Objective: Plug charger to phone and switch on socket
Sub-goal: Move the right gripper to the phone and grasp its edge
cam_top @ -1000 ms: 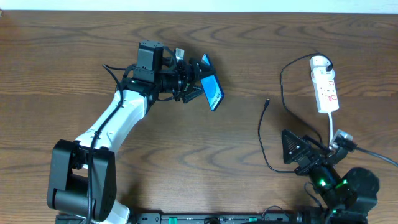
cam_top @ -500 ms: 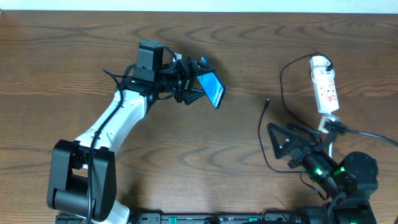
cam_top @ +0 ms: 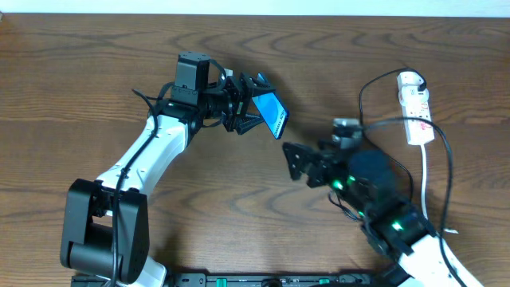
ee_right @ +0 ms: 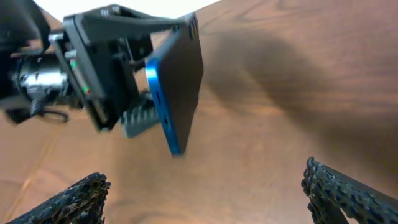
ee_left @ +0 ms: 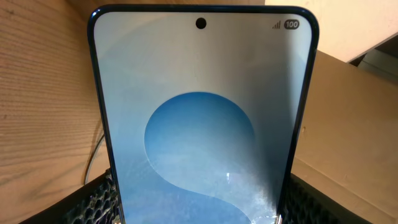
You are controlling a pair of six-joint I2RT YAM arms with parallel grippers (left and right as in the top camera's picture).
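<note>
We see the phone (cam_top: 272, 115) clamped in the left gripper (cam_top: 256, 102), raised off the bench (cam_top: 96, 72), and the right gripper (cam_top: 292, 162), wide open and empty, near at its 5 o'clock.

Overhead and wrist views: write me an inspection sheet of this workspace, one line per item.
Surface: brown wooden table, no marks seen.
Job's things: phone lit, raised and tilted off the table; power strip lying at the far right; charger beside the strip, its plug tip hidden.
Clutter: nothing seen.
Tools: left tool shut on the phone's sides; right tool open and empty, facing the phone's lower edge.
Cables: the charger loops left of the strip, then passes under the right arm; white cord runs from the strip toward the near edge.
Surroundings: pale band beyond the table's far edge.
</note>
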